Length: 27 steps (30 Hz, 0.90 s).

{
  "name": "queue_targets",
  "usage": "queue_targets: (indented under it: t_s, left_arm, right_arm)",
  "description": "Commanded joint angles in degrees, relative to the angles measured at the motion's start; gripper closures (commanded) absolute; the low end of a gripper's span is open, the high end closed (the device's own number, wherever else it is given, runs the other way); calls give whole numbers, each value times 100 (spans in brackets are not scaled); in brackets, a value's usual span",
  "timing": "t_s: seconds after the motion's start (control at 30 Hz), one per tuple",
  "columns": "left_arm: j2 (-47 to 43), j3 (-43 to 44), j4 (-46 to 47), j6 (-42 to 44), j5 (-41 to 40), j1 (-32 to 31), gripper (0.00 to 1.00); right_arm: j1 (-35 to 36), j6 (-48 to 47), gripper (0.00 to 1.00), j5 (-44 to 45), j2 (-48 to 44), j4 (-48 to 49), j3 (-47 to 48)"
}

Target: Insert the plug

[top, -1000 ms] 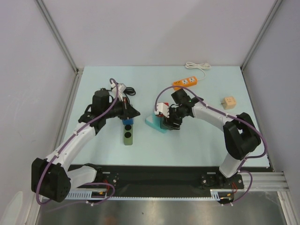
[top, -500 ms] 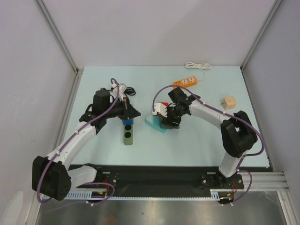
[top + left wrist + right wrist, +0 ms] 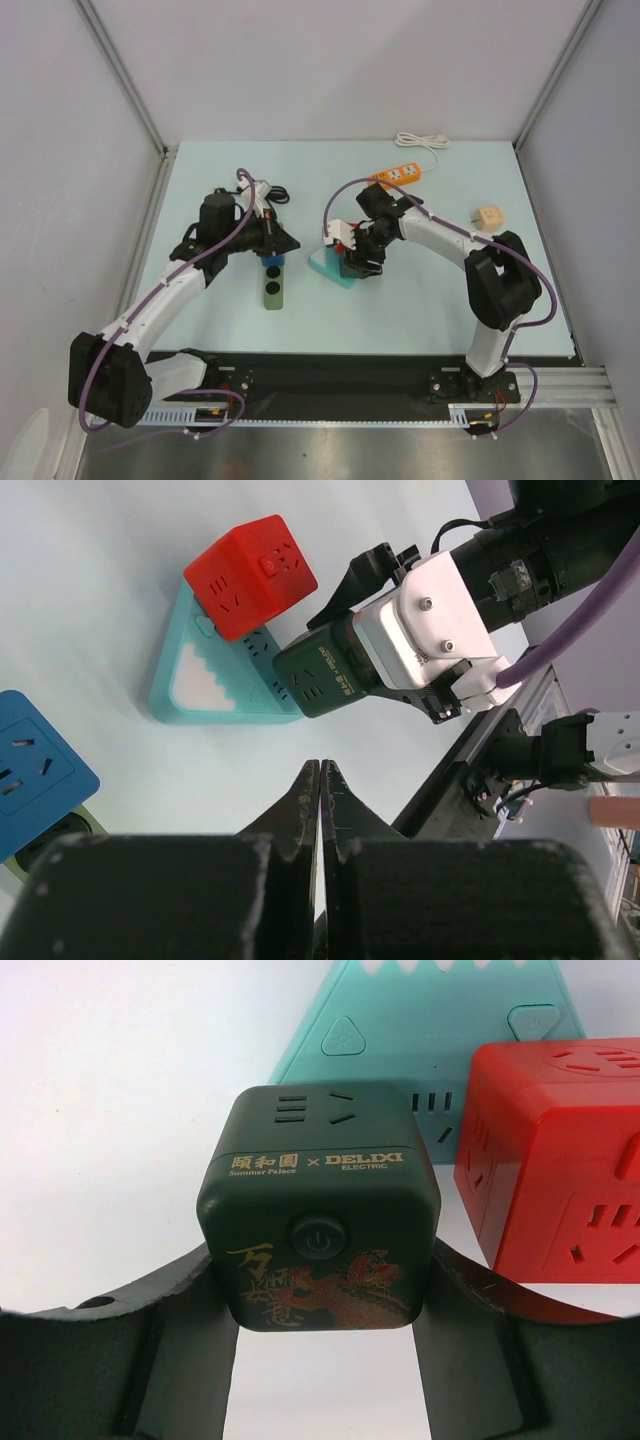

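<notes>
At frame centre, right hand (image 3: 322, 1265) clamps dark green cube socket (image 3: 318, 1175) beside red cube socket (image 3: 560, 1160) on teal triangular base (image 3: 430, 1020); left hand (image 3: 320, 785) closed, fingers pressed together

the pale blue-green table (image 3: 440, 300) is carrying a few bits. an orange power strip (image 3: 397, 176) is lying near the far edge, its white cord (image 3: 420, 141) bunching up behind it. a small beige cube (image 3: 488, 218) is sitting alone on the right. a teal triangular strip (image 3: 322, 263) is lying in the middle, with a red cube (image 3: 250, 575) sitting at one corner and a dark green cube (image 3: 318, 1220) beside it, can't tell if that one's touching the table. left of centre an olive strip (image 3: 272, 291) is lying with a blue cube (image 3: 271, 262) on its far end, and a black plug cord (image 3: 277, 196) is curling behind.
</notes>
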Motion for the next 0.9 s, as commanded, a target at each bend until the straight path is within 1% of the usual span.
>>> queue_targets:
  t_s: [0.0,0.43,0.6,0.87]
  left_arm:
    - [-98,-29,143,-12,62,49,97]
    - [-54,6,152,-12,88,57,96]
    - [-80,-20,160,-12,97,66,96]
    - [-98,-38,152,-12,71,66,95]
  right_arm:
    - [127,-84,100,-162,142,-386,84]
    - [145,-216,100,-364,159,-728,400]
    - [180,-207,100,-399,185,-745,338]
    - [478,381,100,242,326,-183,-4]
